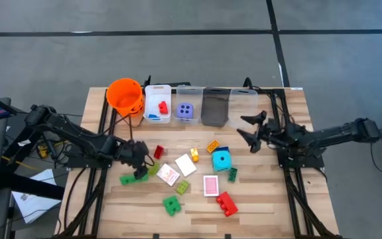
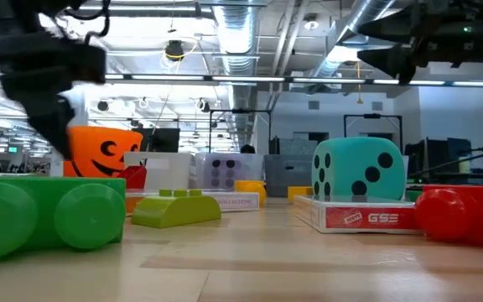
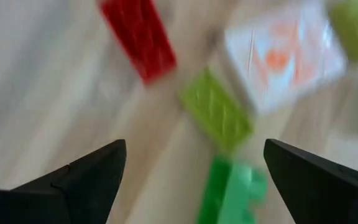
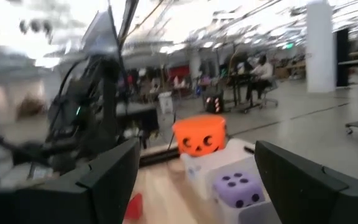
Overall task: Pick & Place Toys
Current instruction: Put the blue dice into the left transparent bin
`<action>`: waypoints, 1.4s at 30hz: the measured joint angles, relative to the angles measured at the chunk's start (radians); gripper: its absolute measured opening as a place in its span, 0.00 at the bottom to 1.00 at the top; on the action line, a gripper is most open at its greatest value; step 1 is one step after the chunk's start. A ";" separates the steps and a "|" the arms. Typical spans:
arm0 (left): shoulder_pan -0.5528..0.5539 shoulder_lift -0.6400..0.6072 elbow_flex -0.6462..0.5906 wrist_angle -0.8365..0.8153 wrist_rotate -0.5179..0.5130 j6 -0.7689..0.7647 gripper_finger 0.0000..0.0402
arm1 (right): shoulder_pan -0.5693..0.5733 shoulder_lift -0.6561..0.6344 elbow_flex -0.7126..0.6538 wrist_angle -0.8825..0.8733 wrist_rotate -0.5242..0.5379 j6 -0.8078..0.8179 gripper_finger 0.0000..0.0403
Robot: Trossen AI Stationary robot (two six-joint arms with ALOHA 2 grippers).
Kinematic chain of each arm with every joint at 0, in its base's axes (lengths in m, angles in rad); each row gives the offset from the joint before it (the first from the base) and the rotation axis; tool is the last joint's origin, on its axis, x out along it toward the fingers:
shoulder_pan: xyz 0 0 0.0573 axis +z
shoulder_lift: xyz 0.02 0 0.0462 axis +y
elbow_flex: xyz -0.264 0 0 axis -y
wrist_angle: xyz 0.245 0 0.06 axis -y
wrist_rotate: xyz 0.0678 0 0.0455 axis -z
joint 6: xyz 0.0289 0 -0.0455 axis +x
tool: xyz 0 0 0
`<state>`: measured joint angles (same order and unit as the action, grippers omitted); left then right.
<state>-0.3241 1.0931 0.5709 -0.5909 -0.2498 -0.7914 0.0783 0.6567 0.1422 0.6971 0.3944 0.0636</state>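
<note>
My left gripper (image 1: 138, 166) is open above the table's left part, just beyond a green brick (image 1: 132, 178). In the left wrist view the gripper (image 3: 194, 146) has the green brick (image 3: 232, 190), a lime brick (image 3: 216, 111), a red brick (image 3: 138, 37) and a card (image 3: 284, 53) beyond its spread fingers. More toys lie flat on the table: a cyan die (image 1: 221, 160), cards (image 1: 210, 185), a red brick (image 1: 227, 203) and a green brick (image 1: 172, 205). My right gripper (image 1: 247, 129) is open and empty, raised at the right, facing the bins.
An orange pumpkin bucket (image 1: 125, 94) stands at the far left. A row of bins runs beside it: one (image 1: 158, 103) holds a red brick (image 1: 162, 106), another holds a purple die (image 1: 186, 111), then a dark bin (image 1: 214, 106) and a clear one (image 1: 244, 99).
</note>
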 joint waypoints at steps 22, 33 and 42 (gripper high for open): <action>0.223 0.000 0.000 0.772 -0.402 0.686 0.90 | 0.203 0.332 0.425 -1.020 0.078 0.299 0.77; 0.394 0.000 0.000 0.774 -0.401 0.690 0.91 | 0.266 0.254 -0.032 -0.356 0.108 0.383 0.77; 0.455 0.000 0.000 0.775 -0.379 0.684 0.90 | 0.321 0.302 -0.133 -0.163 0.094 0.247 0.77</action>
<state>0.1313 1.0931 0.5709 0.1840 -0.6291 -0.1072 0.3992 0.9583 0.0095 0.5340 0.4886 0.3102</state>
